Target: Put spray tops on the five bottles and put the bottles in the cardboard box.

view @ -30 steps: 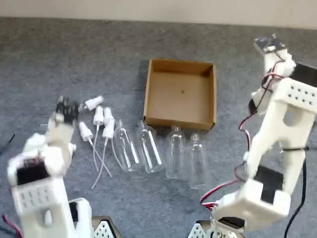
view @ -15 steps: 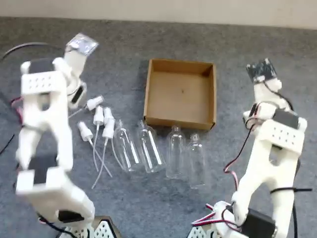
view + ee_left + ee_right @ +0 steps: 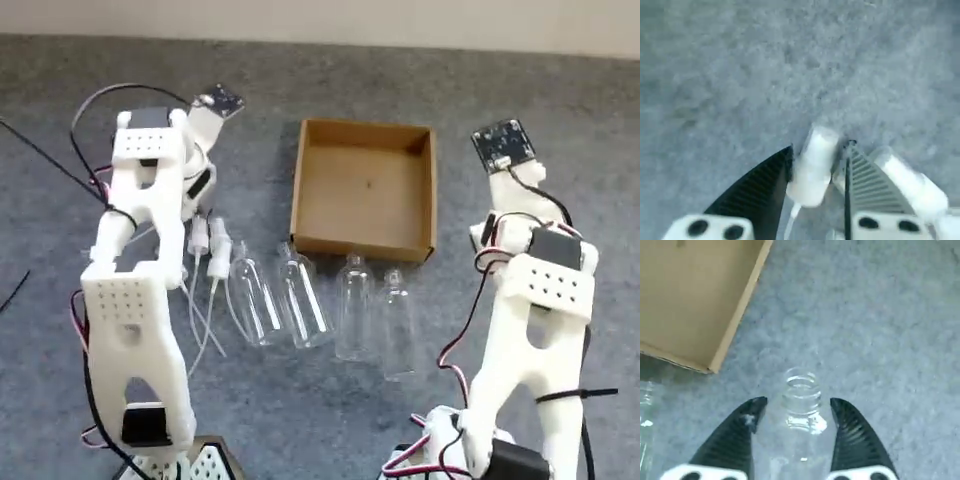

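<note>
Four clear bottles [image 3: 305, 300] lie side by side in front of the cardboard box [image 3: 300, 180]. White spray tops [image 3: 218, 247] with thin tubes lie to their left. My left arm [image 3: 150, 170] stands over those tops. In the left wrist view my left gripper [image 3: 819, 148] is open, its black fingers close on either side of one spray top [image 3: 812, 167], and a second top [image 3: 910, 182] lies just beside. My right gripper [image 3: 799, 401] is closed on another clear bottle [image 3: 801, 390]. The right arm [image 3: 540, 280] hides that bottle from above.
Grey carpet covers the table. The near corner of the box [image 3: 710, 367] lies close to the right gripper, and another bottle [image 3: 645, 405] shows at that view's edge. Red and black cables hang from both arms.
The left arm has swung up from the table's near left and come down over the spray tops. The right arm has shifted slightly left beside the box, holding a bottle.
</note>
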You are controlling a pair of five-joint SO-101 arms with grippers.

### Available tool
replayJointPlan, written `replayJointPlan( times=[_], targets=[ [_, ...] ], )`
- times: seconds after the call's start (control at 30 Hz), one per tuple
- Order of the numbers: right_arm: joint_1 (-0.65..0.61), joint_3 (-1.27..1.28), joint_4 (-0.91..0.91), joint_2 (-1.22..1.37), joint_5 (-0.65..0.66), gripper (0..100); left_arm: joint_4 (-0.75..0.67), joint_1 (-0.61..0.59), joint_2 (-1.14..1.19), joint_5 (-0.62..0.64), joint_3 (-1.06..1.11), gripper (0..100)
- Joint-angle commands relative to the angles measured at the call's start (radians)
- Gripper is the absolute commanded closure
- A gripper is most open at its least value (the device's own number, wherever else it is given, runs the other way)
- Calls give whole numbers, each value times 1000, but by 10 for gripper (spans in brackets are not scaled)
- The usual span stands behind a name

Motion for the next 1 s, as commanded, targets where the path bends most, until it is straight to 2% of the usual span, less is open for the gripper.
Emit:
replayJointPlan(
  times=[0.0,0.1,0.2,0.3,0.4,0.57,0.63,0.77,0.97],
  targets=[
    [-13,-12,-16,-38,-5,996,6,-5,33,-11,-90,898],
    [-15,-13,-16,-38,-5,995,9,-18,81,-9,-148,976],
    [-31,-10,-16,-38,-5,995,21,-31,97,-3,-182,989],
    [-35,-15,-18,-39,-5,995,49,-54,68,66,-257,990],
    [-35,-24,-22,-39,-5,995,126,-76,4,107,-390,989],
    [-108,-119,-41,-61,-18,995,341,-70,-124,173,-636,989],
    [-157,-171,-45,-99,-94,995,362,-74,-193,226,-682,989],
    [-335,-191,-85,-213,-224,995,365,-68,-389,316,-601,990],
    [-524,-1,-297,-335,-368,995,362,41,-888,384,-223,991]
  ],
)
